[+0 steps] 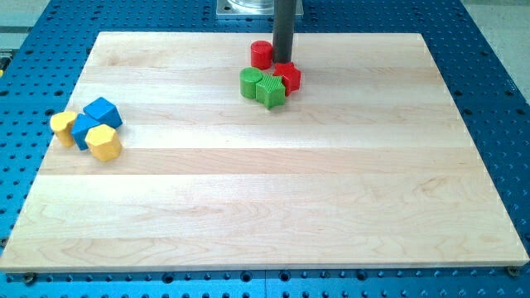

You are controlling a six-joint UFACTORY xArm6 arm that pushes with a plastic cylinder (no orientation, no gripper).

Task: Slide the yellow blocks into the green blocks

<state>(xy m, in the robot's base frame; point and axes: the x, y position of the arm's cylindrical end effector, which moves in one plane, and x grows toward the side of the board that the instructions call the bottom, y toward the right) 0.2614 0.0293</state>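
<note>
At the view's left edge of the wooden table [248,207] sits a tight cluster — a yellow heart-like block [62,126], a blue block [84,130], a blue cube [103,111] and a yellow hexagonal block [104,142], all touching. Well apart, toward the view's top centre, a green cylinder [251,83] touches a green star-like block [271,89], with a red star-like block [287,76] just beside it. A red cylinder [262,54] stands behind. My tip [283,62] comes down between the two red blocks — a bare rod, no end effector jaws. A blue perforated board [497,99] surrounds the table; no writing is legible.
</note>
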